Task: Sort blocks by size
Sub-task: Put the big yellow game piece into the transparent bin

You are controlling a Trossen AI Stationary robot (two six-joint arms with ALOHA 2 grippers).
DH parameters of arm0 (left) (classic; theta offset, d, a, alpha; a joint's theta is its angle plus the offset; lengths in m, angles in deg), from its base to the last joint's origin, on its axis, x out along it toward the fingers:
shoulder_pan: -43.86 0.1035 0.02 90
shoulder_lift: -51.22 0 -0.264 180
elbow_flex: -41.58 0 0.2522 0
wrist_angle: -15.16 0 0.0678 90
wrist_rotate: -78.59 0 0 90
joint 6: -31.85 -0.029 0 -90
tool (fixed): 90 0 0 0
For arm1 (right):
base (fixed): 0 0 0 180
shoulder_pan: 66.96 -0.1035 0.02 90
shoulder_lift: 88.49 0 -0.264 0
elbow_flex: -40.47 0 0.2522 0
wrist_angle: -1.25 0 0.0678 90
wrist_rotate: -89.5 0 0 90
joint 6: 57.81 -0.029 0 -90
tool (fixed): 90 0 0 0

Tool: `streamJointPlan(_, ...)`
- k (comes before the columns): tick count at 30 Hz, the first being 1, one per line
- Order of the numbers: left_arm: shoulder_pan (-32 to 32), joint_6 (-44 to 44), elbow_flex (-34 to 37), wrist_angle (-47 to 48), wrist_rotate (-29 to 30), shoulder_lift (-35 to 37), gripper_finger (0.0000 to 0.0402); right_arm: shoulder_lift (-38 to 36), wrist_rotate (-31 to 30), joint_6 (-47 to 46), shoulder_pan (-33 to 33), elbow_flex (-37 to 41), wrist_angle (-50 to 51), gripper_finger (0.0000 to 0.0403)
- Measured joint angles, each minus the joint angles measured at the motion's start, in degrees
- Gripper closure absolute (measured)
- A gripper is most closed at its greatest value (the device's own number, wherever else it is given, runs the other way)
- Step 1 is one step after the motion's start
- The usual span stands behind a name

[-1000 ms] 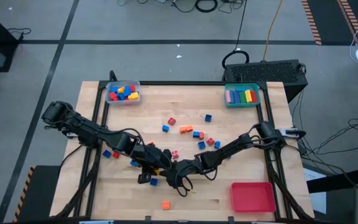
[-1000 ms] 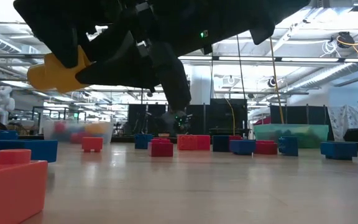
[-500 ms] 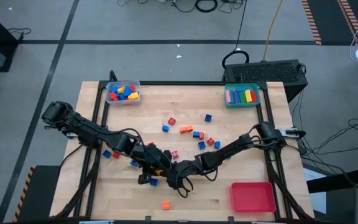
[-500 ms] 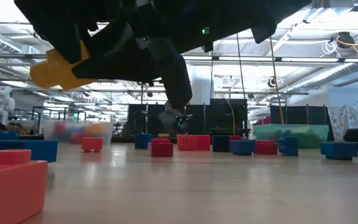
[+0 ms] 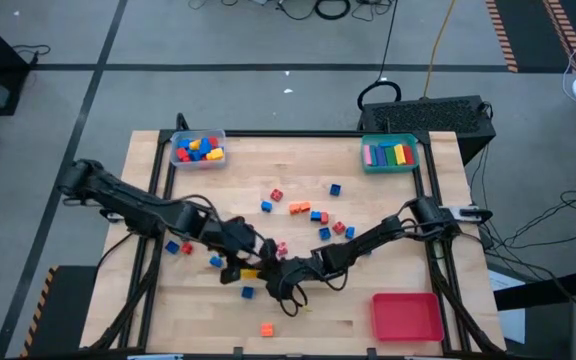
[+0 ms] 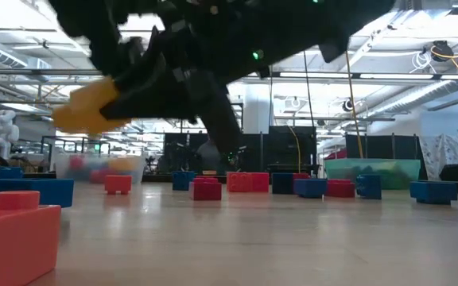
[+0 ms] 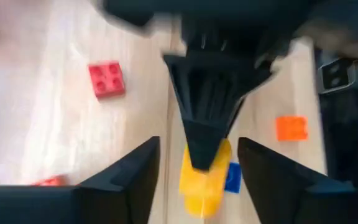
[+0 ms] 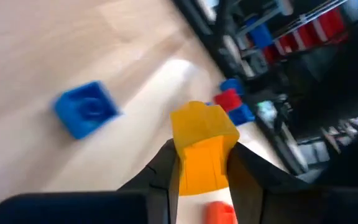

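My right hand [image 8: 197, 163] grips a yellow brick [image 8: 201, 146]; my left hand [image 7: 194, 163] stands wide around it, above the counter [image 5: 368, 210].

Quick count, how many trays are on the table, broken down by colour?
clear tray: 1
teal tray: 1
red tray: 1
Total: 3

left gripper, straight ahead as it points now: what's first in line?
Probably the yellow block, clamped in the right gripper, sitting between the open left gripper fingers. Depth is unclear, so contact can't be judged.
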State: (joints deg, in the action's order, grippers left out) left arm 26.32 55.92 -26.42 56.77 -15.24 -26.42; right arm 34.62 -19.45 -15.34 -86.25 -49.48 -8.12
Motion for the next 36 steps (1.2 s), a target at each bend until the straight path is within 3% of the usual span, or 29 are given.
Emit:
streamJointPlan(6,-2.6,1.7,0.0,7.9,9.4,8.2,0.0125,-0.9,-3.7,-7.0,1.3,0.1,-0.5,0.0317)
streamJointPlan(14,-9.0,10.5,0.3,22.1,26.4,7.8,0.0113,-5.0,-4.8,-13.9,5.6,0.1,-1.0,0.0316)
streamJointPlan(16,-9.6,12.6,0.3,25.0,30.8,7.7,0.0113,-5.4,-3.1,-15.0,7.5,0.1,-1.1,0.0316)
streamJointPlan(19,-10.1,11.8,0.5,25.2,36.5,7.7,0.0113,-5.4,4.9,-20.0,10.3,0.1,-0.7,0.0315)
streamJointPlan(22,-10.4,8.2,1.4,22.3,36.7,7.7,0.0113,-5.4,8.6,-23.9,11.7,0.1,-0.7,0.0315)
streamJointPlan(30,-9.8,6.4,5.3,17.3,37.3,7.4,0.0113,-5.5,8.7,-24.2,12.1,0.2,-2.7,0.0315)
streamJointPlan(36,-9.8,-0.7,5.4,8.6,38.4,7.5,0.0114,-5.5,8.9,-24.4,12.1,0.2,-2.5,0.0315)
